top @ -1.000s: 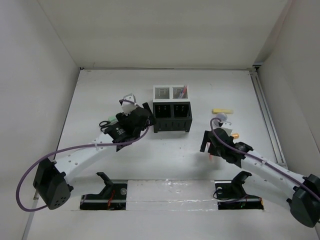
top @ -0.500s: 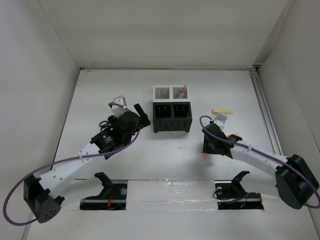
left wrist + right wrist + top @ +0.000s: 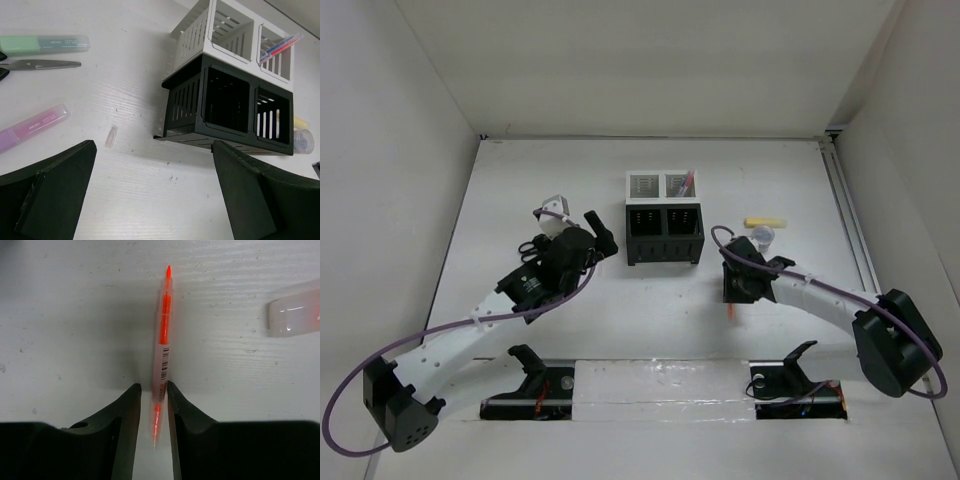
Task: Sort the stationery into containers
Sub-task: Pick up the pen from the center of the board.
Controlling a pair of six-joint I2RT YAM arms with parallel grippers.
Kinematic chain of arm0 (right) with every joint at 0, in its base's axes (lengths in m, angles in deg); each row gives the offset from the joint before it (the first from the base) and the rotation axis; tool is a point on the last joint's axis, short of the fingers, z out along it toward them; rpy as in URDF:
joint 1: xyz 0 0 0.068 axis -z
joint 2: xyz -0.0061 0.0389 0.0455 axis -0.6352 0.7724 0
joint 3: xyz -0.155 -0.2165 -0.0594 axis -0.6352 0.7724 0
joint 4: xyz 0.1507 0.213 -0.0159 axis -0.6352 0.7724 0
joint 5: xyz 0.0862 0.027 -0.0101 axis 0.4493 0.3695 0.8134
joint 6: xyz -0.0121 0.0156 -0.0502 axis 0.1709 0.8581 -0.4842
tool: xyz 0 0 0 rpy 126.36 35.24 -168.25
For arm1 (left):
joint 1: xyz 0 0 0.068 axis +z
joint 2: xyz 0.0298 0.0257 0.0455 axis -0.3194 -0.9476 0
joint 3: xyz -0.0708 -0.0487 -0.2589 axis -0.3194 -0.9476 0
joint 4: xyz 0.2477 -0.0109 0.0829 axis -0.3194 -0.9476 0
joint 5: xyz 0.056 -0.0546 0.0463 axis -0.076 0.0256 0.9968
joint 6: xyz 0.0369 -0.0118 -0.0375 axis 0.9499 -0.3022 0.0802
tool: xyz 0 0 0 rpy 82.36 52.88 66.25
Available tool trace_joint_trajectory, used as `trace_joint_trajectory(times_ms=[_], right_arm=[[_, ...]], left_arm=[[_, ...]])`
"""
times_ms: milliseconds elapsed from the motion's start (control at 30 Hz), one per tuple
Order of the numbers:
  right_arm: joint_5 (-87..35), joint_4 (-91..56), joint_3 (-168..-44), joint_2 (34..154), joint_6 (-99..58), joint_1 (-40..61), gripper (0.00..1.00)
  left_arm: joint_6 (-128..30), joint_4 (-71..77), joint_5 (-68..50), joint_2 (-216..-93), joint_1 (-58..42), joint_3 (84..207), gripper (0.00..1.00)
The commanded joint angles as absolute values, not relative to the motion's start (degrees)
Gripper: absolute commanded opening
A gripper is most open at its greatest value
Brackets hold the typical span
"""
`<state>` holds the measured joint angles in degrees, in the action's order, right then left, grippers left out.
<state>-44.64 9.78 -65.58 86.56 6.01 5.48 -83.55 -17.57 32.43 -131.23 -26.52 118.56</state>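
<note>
From above, my right gripper (image 3: 737,290) sits low on the table (image 3: 650,310), right of the four-bin organizer (image 3: 663,232), over a red-orange pen (image 3: 731,314). My left gripper (image 3: 603,238) hovers at the organizer's left.

Left wrist: my fingers gape, empty. The black bins (image 3: 227,107) are ahead, and a pink highlighter (image 3: 32,131) lies loose.

Right wrist: my fingers bracket the pen's lower end; I cannot tell if it is clamped. I judge this the pick-up: squeeze, lift, carry left to a bin. A translucent marker end (image 3: 295,315) lies apart.
</note>
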Motion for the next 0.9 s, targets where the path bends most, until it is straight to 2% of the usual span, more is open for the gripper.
trace_joint_trajectory(times_ms=[0, 100, 200, 333, 433, 600, 867], right_arm=[[-41.58, 10.73, -67.56, 87.96, 4.26, 7.17, 0.34], [-40.26, 10.73, -68.08, 88.58, 2.94, 7.79, 0.21], [-39.73, 11.34, -69.22, 89.9, 2.42, 7.79, 0.0], [-41.21, 12.4, -69.93, 91.48, 3.29, 7.27, 0.0], [-42.01, 12.4, -69.14, 87.72, 5.83, 7.26, 0.0], [-49.56, 16.87, -69.92, 74.19, 9.36, 6.12, 0.0], [-49.57, 19.6, -71.25, 53.46, 6.72, 4.45, 0.0]], left_arm=[[-82.67, -17.19, 32.34, -129.19, -26.46, 118.22, 1.0], [-82.66, -17.19, 32.34, -128.57, -26.46, 118.22, 1.0], [-82.66, -17.19, 32.86, -127.34, -26.46, 118.22, 1.0], [-82.66, -16.66, 32.86, -126.81, -26.46, 117.7, 1.0], [-82.66, -16.66, 32.86, -126.81, -26.46, 117.69, 1.0], [-82.66, -16.66, 31.29, -129.53, -26.99, 117.69, 1.0], [-82.13, -13.59, 28.29, -136.38, -26.46, 114.54, 1.0]])
